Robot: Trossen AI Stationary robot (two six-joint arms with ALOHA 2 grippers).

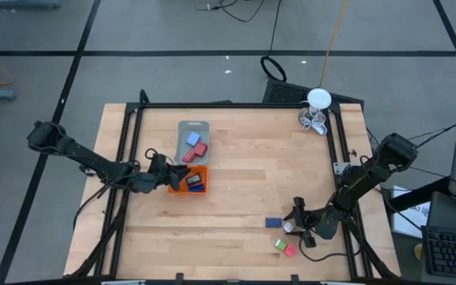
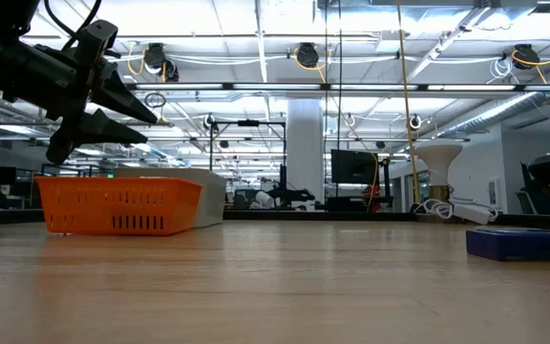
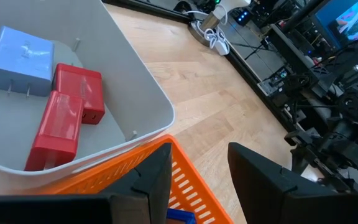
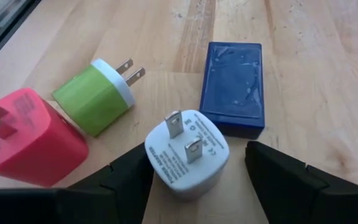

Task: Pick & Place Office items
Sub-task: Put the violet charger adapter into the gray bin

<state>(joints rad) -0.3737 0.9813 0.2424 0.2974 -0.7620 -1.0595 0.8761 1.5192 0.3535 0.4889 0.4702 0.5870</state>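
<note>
Straddling: the right gripper (image 4: 196,163) hangs low over the table's near right part, its 2 fingers spread apart on either side of a white plug block (image 4: 187,152) that lies prongs-up between them; whether the fingers touch it is hard to tell.
Beside it: a dark blue block (image 4: 234,87) lies flat just past the white one, a green plug block (image 4: 95,96) lies on its side nearby, and a pink plug block (image 4: 30,137) sits next to the green one.
Left gripper: the left gripper (image 3: 194,171) hovers above the orange tray (image 1: 190,181), fingers parted with nothing between them.
Orange tray: holds a blue piece (image 1: 195,184) and something dark beside it.
Grey tray: the grey tray (image 3: 145,93) touches the orange tray's far side; inside lie 2 red blocks (image 3: 67,115) and a pale blue plug block (image 3: 20,53).
Far right corner: a white round thing with wire loops (image 1: 317,109) stands on the table (image 1: 244,170).
</note>
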